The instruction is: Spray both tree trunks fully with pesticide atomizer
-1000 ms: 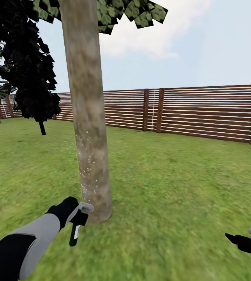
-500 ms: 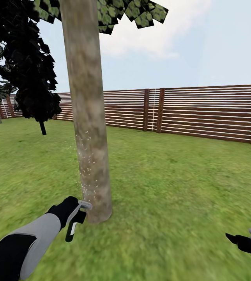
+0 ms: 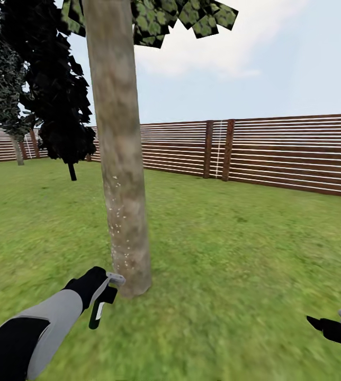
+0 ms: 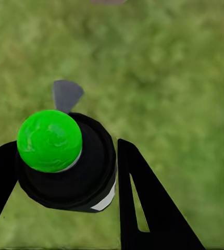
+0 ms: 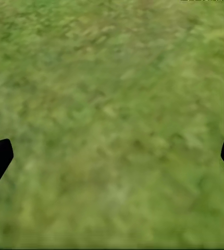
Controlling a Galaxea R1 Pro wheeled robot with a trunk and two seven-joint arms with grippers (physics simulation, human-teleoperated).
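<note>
Green lawn and slat fence (image 3: 297, 153) all round me; I'm spraying the foot of the first tree trunk (image 3: 118, 153).

My left gripper (image 3: 102, 296) is clamped on the pesticide atomizer (image 3: 100, 307), its dark body hanging below my fingers and its grey nozzle well short of the trunk near the base; the left wrist view shows the atomizer's green cap (image 4: 49, 140) wedged between my two black fingers (image 4: 143, 203). White specks dot only the lower part of the bark, so I judge most of the trunk is uncovered. To do this well I should keep the nozzle aimed squarely at the bark, sweep upward slowly, then work round the sides. My right gripper (image 3: 329, 325) hangs spread wide and empty over grass (image 5: 112, 114).
</note>
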